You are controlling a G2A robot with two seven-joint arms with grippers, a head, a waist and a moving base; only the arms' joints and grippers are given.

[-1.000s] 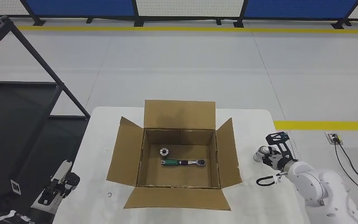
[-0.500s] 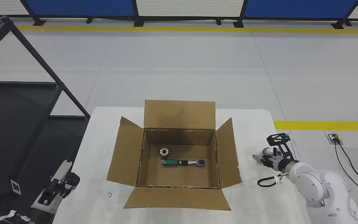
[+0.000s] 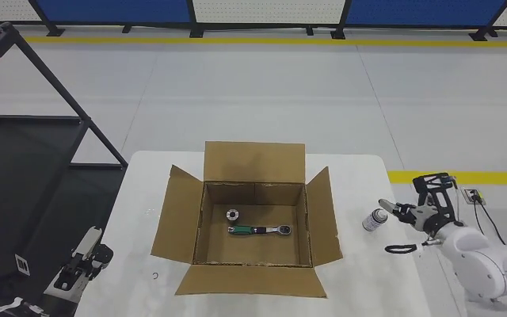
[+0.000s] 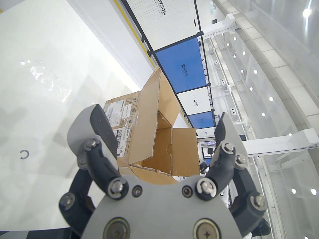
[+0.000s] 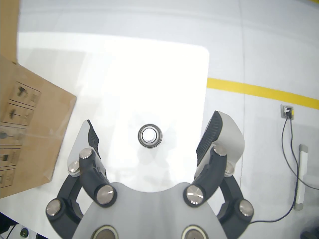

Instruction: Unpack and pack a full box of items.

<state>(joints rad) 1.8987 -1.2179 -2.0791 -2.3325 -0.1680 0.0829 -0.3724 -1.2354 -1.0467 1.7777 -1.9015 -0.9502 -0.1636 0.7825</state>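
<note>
- The open brown cardboard box [image 3: 253, 220] stands at the middle of the white table [image 3: 135, 198], with all four flaps folded outward.
- A ratchet wrench with a green handle [image 3: 260, 231] lies flat on the box floor, roughly parallel to the near wall.
- A small round metal part [image 3: 232, 214] lies on the box floor near the wrench handle end, apart from it.
- A small labelled spray can [image 5: 150, 135] stands upright on the table on the robot's right, well apart from the box and near the table's right edge.
- The right gripper [image 5: 153, 121] is at the table's right edge, facing the can.
  - Its fingers are spread wide.
  - The can sits in line with the gap between them, and neither pad touches it.
- The left gripper [image 4: 159, 115] is off the table's near-left corner, pointed toward the box.
  - Its fingers are spread wide and hold nothing.
- A small C-shaped metal ring [image 4: 24, 154] lies on the table, to the left of the box's near flap.
- A scrap of clear plastic film [image 4: 48, 80] lies on the table beyond the ring, beside the left flap.
- A black metal rack [image 3: 47, 150] stands on the floor to the left of the table.
- A yellow floor line [image 5: 261, 91] runs past the table's right side, near a floor outlet with a black cable [image 5: 287, 111].
</note>
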